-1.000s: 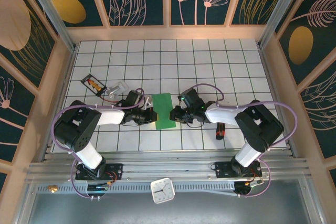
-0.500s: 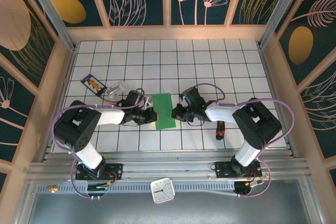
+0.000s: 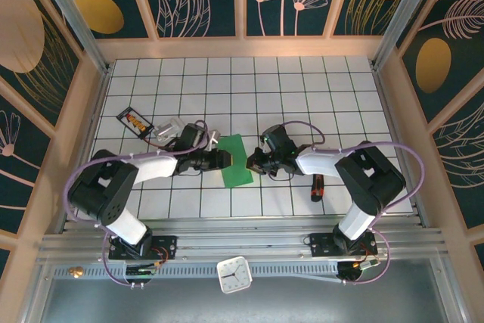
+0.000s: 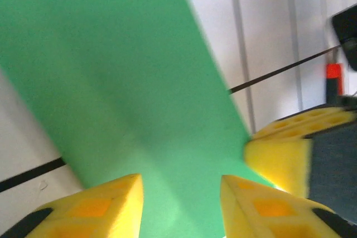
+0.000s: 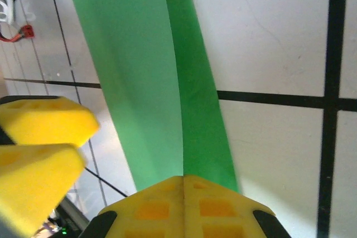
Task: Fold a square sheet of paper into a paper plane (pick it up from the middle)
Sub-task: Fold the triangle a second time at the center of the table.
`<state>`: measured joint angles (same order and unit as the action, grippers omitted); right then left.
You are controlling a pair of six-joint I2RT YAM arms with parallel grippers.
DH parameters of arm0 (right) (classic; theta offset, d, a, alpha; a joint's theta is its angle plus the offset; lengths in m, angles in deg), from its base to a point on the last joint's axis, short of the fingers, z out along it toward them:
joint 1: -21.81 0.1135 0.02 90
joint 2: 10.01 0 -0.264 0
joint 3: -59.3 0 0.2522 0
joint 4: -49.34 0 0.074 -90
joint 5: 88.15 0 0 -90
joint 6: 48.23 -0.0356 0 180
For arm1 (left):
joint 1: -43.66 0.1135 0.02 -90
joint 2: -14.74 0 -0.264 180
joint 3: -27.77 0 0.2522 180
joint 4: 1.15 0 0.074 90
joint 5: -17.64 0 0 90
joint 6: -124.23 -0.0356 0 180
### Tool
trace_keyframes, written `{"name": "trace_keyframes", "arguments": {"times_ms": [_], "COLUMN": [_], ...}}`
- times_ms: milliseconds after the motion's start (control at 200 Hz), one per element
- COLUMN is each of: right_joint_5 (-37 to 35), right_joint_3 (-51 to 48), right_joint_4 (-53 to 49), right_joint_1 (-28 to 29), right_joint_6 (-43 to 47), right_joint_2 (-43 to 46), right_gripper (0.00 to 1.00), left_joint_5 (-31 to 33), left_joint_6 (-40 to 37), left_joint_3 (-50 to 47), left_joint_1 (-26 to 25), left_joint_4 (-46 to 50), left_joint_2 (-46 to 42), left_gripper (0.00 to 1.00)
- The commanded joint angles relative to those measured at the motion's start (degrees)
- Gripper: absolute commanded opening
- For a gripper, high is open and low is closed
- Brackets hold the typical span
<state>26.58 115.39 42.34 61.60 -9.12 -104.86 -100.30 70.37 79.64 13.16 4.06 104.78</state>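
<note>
Compared with 1 second ago, the left gripper (image 3: 224, 159) is releasing. Its jaws, clenched then, are now standing apart, and its arm has barely moved. The right gripper (image 3: 252, 163), slightly parted then, is now clenched, its 2 yellow pads (image 5: 162, 204) pressing flat against each other.

The green sheet of paper (image 3: 237, 160) is lying in the same spot as before. It is resting on the white grid table (image 3: 302, 88) between the 2 grippers, folded into a narrower strip with 1 lengthwise crease.

In the left wrist view the sheet is running under the gap between the left gripper's spread pads. I cannot tell whether they are touching it. In the right wrist view the crease is running straight to the seam of the clenched pads, whose tips are meeting the sheet's near edge. I cannot tell whether a sliver of paper is being pinched there.

Counting:
- 1 green sheet
- 2 grippers, with 4 yellow pads in all
- 1 red-and-black tool (image 3: 317, 187), lying beside the right arm
- 1 black packet (image 3: 134, 121) and 1 clear plastic piece (image 3: 171, 127), sitting behind the left arm
- 1 white clock (image 3: 233, 274), resting on the near rail
</note>
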Motion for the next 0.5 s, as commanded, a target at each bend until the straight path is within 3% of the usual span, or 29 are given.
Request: {"name": "trace_keyframes", "arguments": {"times_ms": [0, 240, 495], "right_joint_5": [2.0, 4.13, 5.65], "right_joint_3": [0.52, 2.13, 3.37], "right_joint_4": [1.63, 0.83, 1.46], "right_joint_1": [-0.31, -0.65, -2.48], "right_joint_6": [-5.19, -9.36, -12.59], "right_joint_2": [1.81, 0.65, 0.01], "right_gripper": [0.0, 0.0, 0.0], "left_joint_5": [2.34, 10.52, 15.23], "left_joint_6": [-1.82, -5.21, -10.37], "left_joint_3": [-3.69, -15.53, -17.08], "left_joint_1": [-0.18, -3.64, -8.68], "left_joint_4": [-7.82, -19.17, -18.81], "left_joint_2": [-6.37, -18.17, -20.64], "left_gripper": [0.45, 0.54, 0.65]}}
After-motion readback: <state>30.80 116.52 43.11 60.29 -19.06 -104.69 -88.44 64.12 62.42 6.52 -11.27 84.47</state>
